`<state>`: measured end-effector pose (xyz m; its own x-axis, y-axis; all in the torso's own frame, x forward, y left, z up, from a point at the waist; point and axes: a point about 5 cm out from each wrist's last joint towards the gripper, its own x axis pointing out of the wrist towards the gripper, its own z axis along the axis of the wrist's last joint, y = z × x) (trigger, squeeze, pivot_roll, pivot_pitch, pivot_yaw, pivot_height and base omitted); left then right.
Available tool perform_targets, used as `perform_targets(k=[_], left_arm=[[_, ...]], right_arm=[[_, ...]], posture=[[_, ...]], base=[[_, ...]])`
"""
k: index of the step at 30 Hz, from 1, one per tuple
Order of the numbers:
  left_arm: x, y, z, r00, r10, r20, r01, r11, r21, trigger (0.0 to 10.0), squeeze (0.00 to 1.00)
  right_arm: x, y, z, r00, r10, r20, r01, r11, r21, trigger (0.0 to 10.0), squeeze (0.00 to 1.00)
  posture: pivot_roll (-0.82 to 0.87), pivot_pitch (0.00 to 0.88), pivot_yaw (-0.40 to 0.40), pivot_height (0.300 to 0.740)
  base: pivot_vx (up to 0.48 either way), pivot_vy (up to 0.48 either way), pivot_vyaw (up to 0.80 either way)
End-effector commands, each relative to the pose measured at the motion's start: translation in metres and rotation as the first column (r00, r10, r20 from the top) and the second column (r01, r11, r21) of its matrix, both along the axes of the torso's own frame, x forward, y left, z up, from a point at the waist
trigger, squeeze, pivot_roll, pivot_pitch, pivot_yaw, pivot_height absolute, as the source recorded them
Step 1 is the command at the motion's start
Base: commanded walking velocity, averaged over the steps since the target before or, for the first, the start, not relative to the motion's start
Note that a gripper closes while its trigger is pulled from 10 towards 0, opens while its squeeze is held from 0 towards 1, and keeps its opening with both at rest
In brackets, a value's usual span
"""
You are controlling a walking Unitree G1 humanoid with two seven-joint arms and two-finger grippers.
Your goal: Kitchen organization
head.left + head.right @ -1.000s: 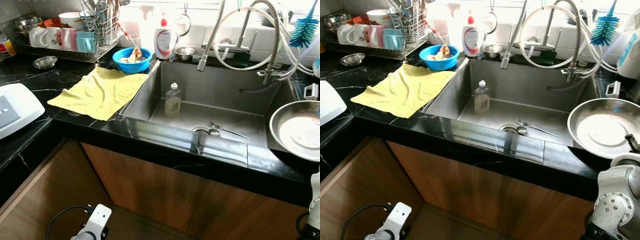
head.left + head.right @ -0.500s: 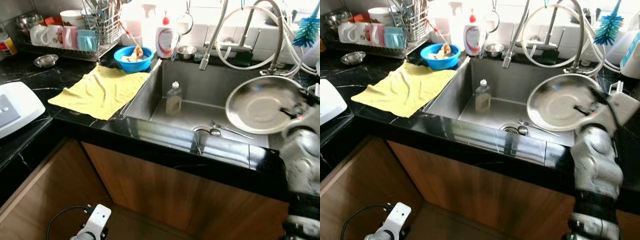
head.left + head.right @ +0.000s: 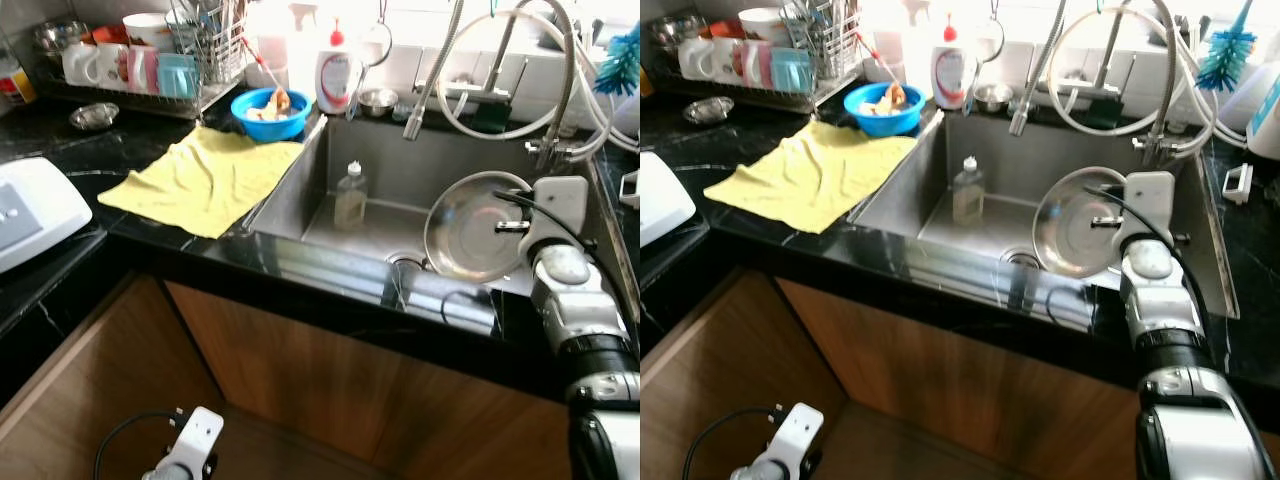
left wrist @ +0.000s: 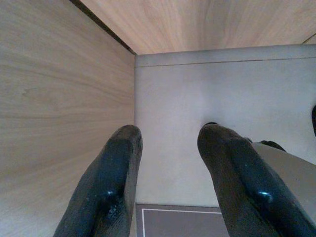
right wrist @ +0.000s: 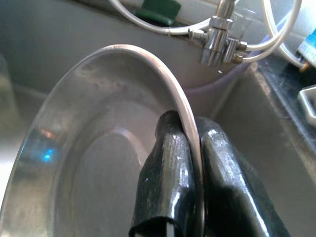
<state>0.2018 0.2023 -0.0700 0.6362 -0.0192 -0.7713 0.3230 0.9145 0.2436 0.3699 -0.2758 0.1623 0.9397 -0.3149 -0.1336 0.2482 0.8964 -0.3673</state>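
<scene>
Right arm raised on the right side, forearm reaching forward and slightly left. Right gripper (image 5: 190,163) closed on the rim of a steel plate (image 5: 98,148), one finger on each face, plate held on edge. Left gripper (image 4: 168,163) hangs low at near left, fingers (image 4: 111,187) parted, nothing between.

Steel plate (image 3: 470,230): polished metal, reflective, smooth. Sink (image 3: 400,175): brushed stainless steel, satin finish. Countertop (image 3: 130,165): glossy black stone with pale veining. Cloth (image 3: 205,175): yellow fabric, matt, creased. Cabinet front (image 3: 300,370): smooth brown wood grain. Right gripper (image 5: 190,163) fingers: glossy black.
</scene>
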Motion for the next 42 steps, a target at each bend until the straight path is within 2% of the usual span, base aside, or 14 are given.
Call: perform_targets(k=[1, 6, 11, 17, 18, 19, 35, 38, 42], left_arm=[[0.0, 0.002, 0.0, 1.0, -0.004, 0.001, 0.004, 1.0, 0.009, 10.0, 0.0], [0.0, 0.002, 0.0, 1.0, -0.004, 0.003, 0.004, 1.0, 0.009, 10.0, 0.0], [0.0, 0.002, 0.001, 1.0, -0.007, 0.003, 0.007, 1.0, 0.012, 10.0, 0.0], [0.0, 0.003, 0.001, 1.0, -0.006, 0.003, 0.006, 1.0, 0.013, 10.0, 0.0], [0.0, 0.003, 0.001, 1.0, -0.006, 0.003, 0.006, 1.0, 0.013, 10.0, 0.0], [0.0, 0.003, 0.0, 1.0, -0.006, 0.002, 0.006, 1.0, 0.013, 10.0, 0.0], [-0.001, 0.003, 0.0, 1.0, -0.007, -0.002, 0.007, 1.0, 0.015, 10.0, 0.0], [-0.001, 0.003, 0.0, 1.0, -0.008, -0.002, 0.008, 1.0, 0.015, 10.0, 0.0], [-0.001, 0.003, 0.0, 1.0, -0.008, -0.001, 0.008, 1.0, 0.015, 10.0, 0.0]], right_arm=[[0.002, -0.004, 0.005, 1.0, -0.001, 0.008, 0.001, 1.0, -0.018, 10.0, 0.0], [0.002, -0.007, -0.004, 0.999, 0.008, -0.036, -0.009, 1.0, -0.016, 10.0, 0.0], [0.0, 0.002, -0.022, 0.993, 0.074, -0.091, -0.075, 0.997, -0.015, 10.0, 0.0], [0.001, 0.005, -0.024, 0.991, 0.093, -0.095, -0.094, 0.996, 0.001, 10.0, 0.0], [0.001, 0.005, -0.024, 0.991, 0.095, -0.094, -0.095, 0.995, 0.001, 10.0, 0.19], [0.002, 0.006, -0.024, 0.991, 0.1, -0.086, -0.1, 0.995, 0.006, 10.0, 1.0], [0.004, 0.013, -0.024, 0.991, 0.115, -0.063, -0.114, 0.993, 0.029, 10.0, 1.0], [0.004, 0.014, -0.024, 0.993, 0.106, -0.044, -0.101, 0.989, 0.106, 10.0, 1.0], [0.005, 0.014, -0.024, 0.995, 0.095, -0.032, -0.089, 0.984, 0.154, 10.0, 1.0]], posture=[[-0.03, 0.0, -0.006, 0.74], [-0.03, 0.0, -0.004, 0.74], [-0.03, 0.0, 0.001, 0.74], [-0.03, 0.0, 0.0, 0.74], [-0.03, 0.0, 0.0, 0.74], [-0.03, 0.0, 0.0, 0.74], [-0.03, 0.0, 0.003, 0.74], [-0.03, 0.0, 0.002, 0.74], [-0.02, 0.0, 0.002, 0.74]], base=[[0.0, 0.0, 0.0], [0.0, 0.0, 0.0], [0.0, 0.0, 0.0], [0.0, 0.0, 0.0], [0.0, 0.0, 0.0], [0.0, 0.0, 0.0], [0.0, 0.0, 0.0], [0.0, 0.0, 0.0], [0.0, 0.0, 0.0]])
